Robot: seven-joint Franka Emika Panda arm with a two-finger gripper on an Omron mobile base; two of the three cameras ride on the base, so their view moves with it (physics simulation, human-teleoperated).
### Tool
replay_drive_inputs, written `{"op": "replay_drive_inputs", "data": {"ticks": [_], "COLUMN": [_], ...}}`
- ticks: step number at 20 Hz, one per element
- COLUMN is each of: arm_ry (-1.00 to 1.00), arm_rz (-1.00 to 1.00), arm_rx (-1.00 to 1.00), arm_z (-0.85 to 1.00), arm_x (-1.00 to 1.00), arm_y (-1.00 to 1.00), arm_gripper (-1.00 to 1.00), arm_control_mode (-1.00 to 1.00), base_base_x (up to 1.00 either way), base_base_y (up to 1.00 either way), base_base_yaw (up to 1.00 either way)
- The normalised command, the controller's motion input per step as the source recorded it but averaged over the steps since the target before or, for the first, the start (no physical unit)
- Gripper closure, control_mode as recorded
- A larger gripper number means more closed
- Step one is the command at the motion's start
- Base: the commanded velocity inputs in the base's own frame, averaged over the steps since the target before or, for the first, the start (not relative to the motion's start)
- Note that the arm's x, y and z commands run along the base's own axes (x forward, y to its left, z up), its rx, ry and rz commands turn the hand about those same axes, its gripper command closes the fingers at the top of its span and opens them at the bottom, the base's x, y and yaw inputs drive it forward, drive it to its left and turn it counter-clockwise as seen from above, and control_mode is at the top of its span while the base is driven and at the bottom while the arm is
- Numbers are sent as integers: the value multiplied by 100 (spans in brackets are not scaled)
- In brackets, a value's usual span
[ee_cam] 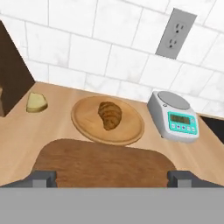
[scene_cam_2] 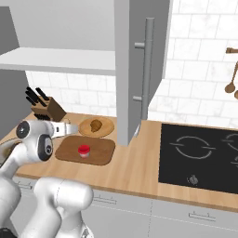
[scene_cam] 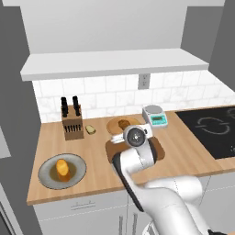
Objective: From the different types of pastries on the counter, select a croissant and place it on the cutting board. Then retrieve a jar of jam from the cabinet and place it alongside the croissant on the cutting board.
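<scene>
The dark brown croissant (ee_cam: pixel 110 114) lies on a round tan wooden plate (ee_cam: pixel 131 130) just behind the cutting board (ee_cam: pixel 105 162). My gripper (ee_cam: pixel 112 179) hovers over the board's near part, open, fingers wide apart and holding nothing. In the right base view a small red jar of jam (scene_cam_2: pixel 83 150) stands on the cutting board (scene_cam_2: pixel 100 151), with my gripper (scene_cam_2: pixel 73 128) a little above and to its left. The croissant (scene_cam_2: pixel 96 125) sits beyond them. Of the other pastries, an orange-yellow bun (scene_cam: pixel 62 169) rests on a grey plate and a tiny pale piece (ee_cam: pixel 36 103) lies on the counter (scene_cam: pixel 96 156).
A knife block (scene_cam: pixel 72 121) stands at the back left. A white kitchen scale (ee_cam: pixel 175 116) sits right of the round plate. The black cooktop (scene_cam_2: pixel 200 155) lies to the right. An open grey cabinet door (scene_cam_2: pixel 139 69) hangs over the counter, beside the white shelf (scene_cam: pixel 114 62).
</scene>
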Motion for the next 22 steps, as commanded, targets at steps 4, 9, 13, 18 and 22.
{"op": "replay_drive_inputs", "data": {"ticks": [4,9,13,18,22], "arm_ry": [-8,3,5,24,16], "arm_rz": [-16,-14,-3,0,0], "arm_rx": [-11,-5,0,9,2], "arm_z": [-7,24,17,17,48], "arm_x": [77,34,22,22,30], "arm_y": [4,-36,-11,-14,0], "arm_gripper": [-100,-100,-100,-100,-100], "arm_control_mode": [-100,-100,-100,-100,-100], "base_base_x": [0,0,0,0,0], "base_base_y": [0,0,0,0,0], "base_base_yaw": [0,0,0,0,0]}}
